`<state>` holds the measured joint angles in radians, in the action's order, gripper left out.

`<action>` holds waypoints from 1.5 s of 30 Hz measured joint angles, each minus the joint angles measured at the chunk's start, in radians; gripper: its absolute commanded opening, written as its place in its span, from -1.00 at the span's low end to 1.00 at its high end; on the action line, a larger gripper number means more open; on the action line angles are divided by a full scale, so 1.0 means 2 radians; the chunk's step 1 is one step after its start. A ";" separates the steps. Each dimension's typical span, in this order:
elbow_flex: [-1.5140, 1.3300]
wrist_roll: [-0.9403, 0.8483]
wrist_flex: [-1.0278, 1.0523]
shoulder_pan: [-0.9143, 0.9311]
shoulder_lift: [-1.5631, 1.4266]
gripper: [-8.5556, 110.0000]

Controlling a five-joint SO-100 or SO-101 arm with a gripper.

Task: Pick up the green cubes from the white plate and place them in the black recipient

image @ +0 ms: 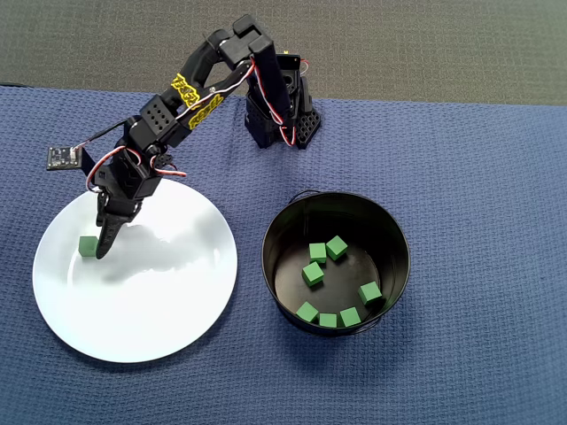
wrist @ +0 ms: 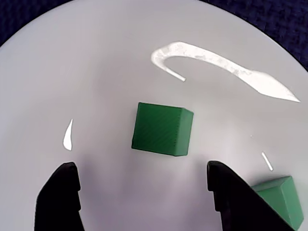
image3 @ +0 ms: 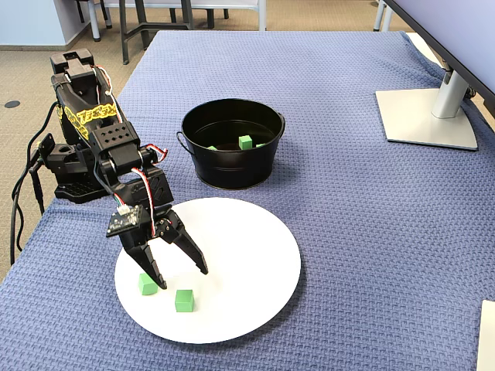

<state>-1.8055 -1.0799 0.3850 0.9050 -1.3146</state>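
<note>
Green cubes: overhead, we see one on the white plate, near the gripper. At the wrist, it lies ahead of the spread, empty jaws. The fixed view shows two cubes on the plate.

Table covered in blue woven cloth. Directly on it: white plate; black recipient just beyond plate; monitor stand well right of recipient
</note>
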 measured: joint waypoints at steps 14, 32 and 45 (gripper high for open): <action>0.041 0.014 -0.011 0.009 0.055 -0.47; 0.054 0.037 -0.031 0.009 0.081 -0.69; 0.055 0.038 -0.032 0.008 0.081 -0.82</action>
<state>-1.6950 -1.0032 0.3206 0.9219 -1.1520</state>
